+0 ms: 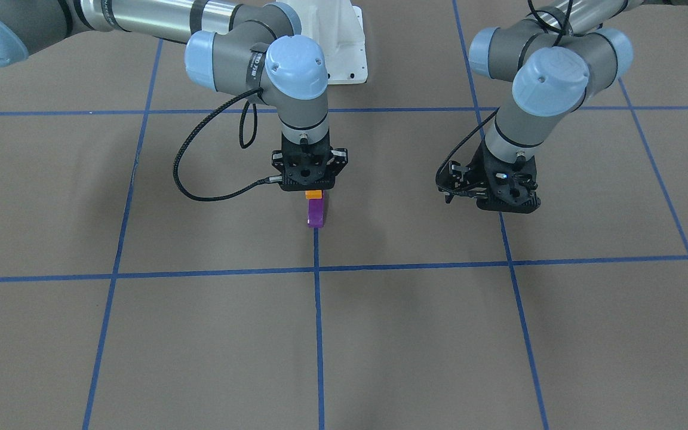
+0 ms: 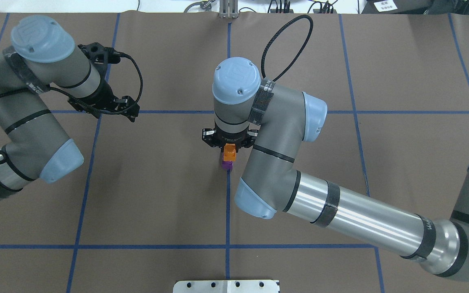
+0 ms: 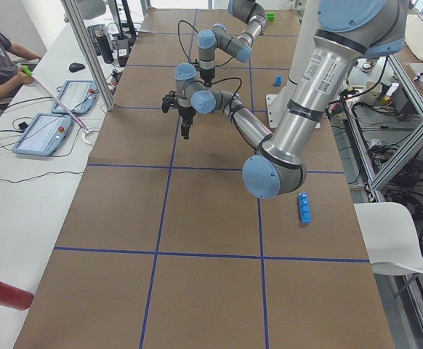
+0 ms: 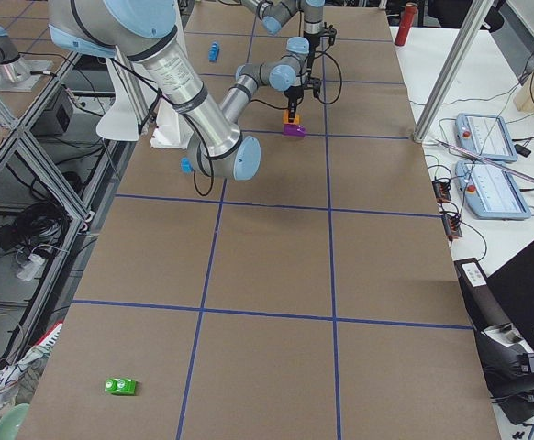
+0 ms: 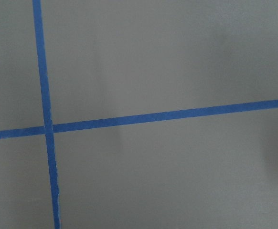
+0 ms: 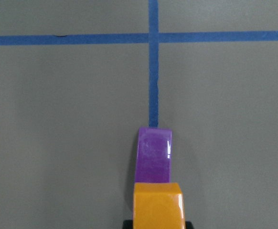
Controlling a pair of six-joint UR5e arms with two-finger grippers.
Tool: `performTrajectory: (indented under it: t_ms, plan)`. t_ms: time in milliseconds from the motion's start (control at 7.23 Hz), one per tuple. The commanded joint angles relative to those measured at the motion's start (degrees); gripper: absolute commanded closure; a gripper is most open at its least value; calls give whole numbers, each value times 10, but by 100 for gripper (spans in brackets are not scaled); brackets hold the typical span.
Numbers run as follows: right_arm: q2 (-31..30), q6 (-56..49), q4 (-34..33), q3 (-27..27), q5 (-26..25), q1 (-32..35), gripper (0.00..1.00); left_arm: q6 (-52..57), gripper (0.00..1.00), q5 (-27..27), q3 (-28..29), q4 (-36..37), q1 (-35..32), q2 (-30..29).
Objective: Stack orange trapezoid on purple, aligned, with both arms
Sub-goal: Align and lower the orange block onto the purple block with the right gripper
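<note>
**Legible text:** no word, brand or number can be read outright. Marks seen:

1. Cap (image 2: 235, 77), right arm (image 2: 364, 219): embossed square emblem on the light-blue face, its letters too faint to make out.
2. Cap (image 2: 35, 34), left arm (image 2: 23, 122): the same kind of emblem, equally faint.
3. Wrist band (image 1: 255, 64), right arm: white lettering on black, too small to read.
4. Forearm band (image 2: 430, 235), right arm: white lettering, unreadable.
5. Band (image 2: 31, 83), left arm: white lettering, unreadable.
6. Sticker (image 3: 309, 69), left arm's silver tube: rows of dark print, blurred.
7. White tag (image 2: 383, 5), beyond the table's far edge: dark print, too small to read.
</note>
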Motion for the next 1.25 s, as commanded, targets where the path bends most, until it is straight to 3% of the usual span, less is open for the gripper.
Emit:
performTrajectory:
  t_ms: [0, 1107]
  plan:
    - [2, 4, 3, -4, 0, -1, 100, 0, 0, 0, -1, 0, 0, 0]
    - [5, 3, 3, -11, -3, -1, 100, -3, 0, 1, -4, 1, 0, 0]
